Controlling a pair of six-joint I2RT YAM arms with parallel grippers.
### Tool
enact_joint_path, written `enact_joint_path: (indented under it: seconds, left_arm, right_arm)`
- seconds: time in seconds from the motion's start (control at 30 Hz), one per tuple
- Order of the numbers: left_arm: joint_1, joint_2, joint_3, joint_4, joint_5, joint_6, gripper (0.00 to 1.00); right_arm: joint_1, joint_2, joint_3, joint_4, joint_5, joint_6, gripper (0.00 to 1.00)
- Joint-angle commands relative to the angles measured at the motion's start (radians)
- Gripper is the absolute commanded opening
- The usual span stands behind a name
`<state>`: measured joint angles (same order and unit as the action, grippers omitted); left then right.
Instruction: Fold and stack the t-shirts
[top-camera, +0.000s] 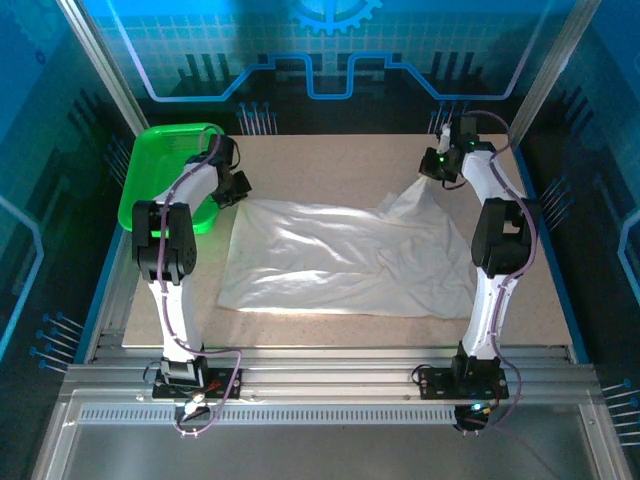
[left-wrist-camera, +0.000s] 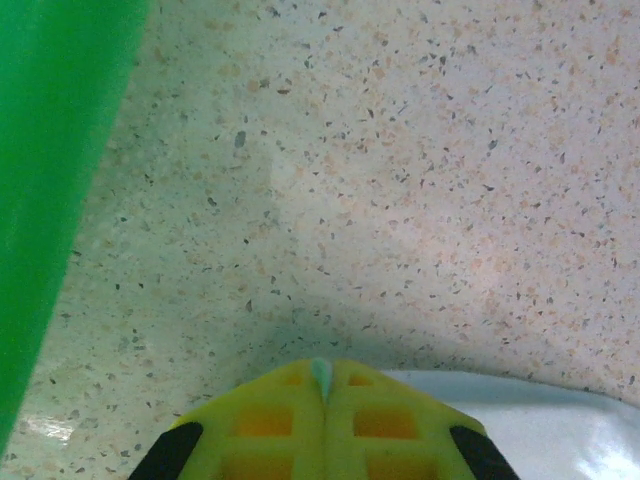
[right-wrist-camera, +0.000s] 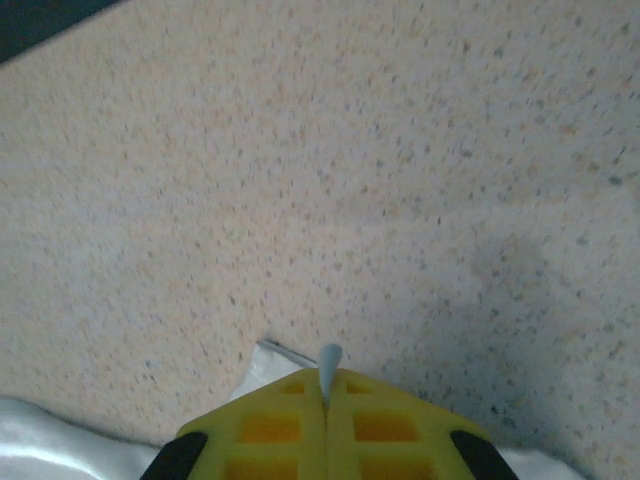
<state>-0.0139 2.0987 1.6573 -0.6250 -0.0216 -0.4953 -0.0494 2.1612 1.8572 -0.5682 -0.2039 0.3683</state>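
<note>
We see the speckled table (top-camera: 330, 160) with one white shirt (top-camera: 340, 260) lying spread out in its middle between the two arms, and the green basket (top-camera: 160, 165) stands at the far left, near the shirt. The left gripper (left-wrist-camera: 322, 385) is at the shirt's far left corner, its jaws pressed together on a thin bit of white cloth. The right gripper (right-wrist-camera: 327, 372) has its jaws closed the same way on the far right corner, which is raised above the table.
</note>
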Motion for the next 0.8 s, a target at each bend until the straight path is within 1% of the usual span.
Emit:
enact_joint_path:
  seconds: [0.0,0.17,0.33,0.6,0.77]
  left_arm:
    - [0.005,-0.046,-0.014,0.02,0.034,0.0,0.0]
    - [0.005,-0.073,-0.047,0.05,0.067,0.003,0.0]
    - [0.005,-0.131,-0.11,0.096,0.104,0.006,0.0]
    - [0.018,-0.227,-0.219,0.141,0.123,0.021,0.0]
    - [0.02,-0.304,-0.303,0.17,0.137,0.047,0.0]
  right_arm:
    - [-0.01,0.033,0.072,0.059,-0.055,0.074,0.0]
    - [-0.009,-0.004,0.041,0.118,-0.083,0.1,0.0]
    - [-0.007,-0.087,-0.029,0.117,-0.079,0.08,0.0]
    - [-0.004,-0.25,-0.225,0.109,-0.053,0.013,0.0]
    - [-0.009,-0.385,-0.364,0.09,0.0,-0.032,0.0]
